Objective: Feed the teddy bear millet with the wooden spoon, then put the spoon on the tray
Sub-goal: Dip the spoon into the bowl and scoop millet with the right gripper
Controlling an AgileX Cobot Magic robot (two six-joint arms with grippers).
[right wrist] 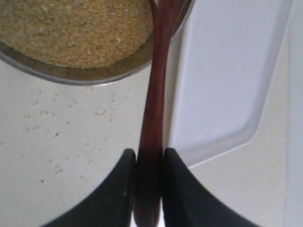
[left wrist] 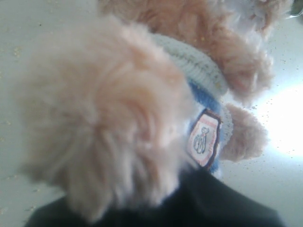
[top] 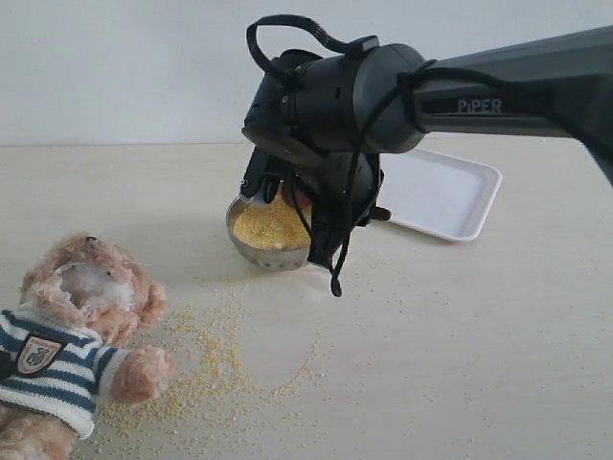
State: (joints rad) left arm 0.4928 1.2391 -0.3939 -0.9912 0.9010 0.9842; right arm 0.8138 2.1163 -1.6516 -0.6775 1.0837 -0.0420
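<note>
**Right gripper point(right wrist: 149, 151) clamped on the wooden spoon point(right wrist: 154, 118), the spoon's far end over the millet point(right wrist: 80, 28).**

Two dark fingers point(right wrist: 124, 184) press on either side of the slim reddish-brown handle near its end, with no gap showing between them and the wood. From there the spoon runs straight away from the gripper and crosses the rim of the round steel bowl point(right wrist: 71, 75) heaped with fine yellow millet. The spoon's own bowl is cut off at the frame edge. To one side of the handle lies the white tray point(right wrist: 227, 71), its rounded rim just beside the wood. To the other side, loose grains point(right wrist: 71, 113) are scattered over the pale table point(right wrist: 28, 156) near the steel bowl.
</note>
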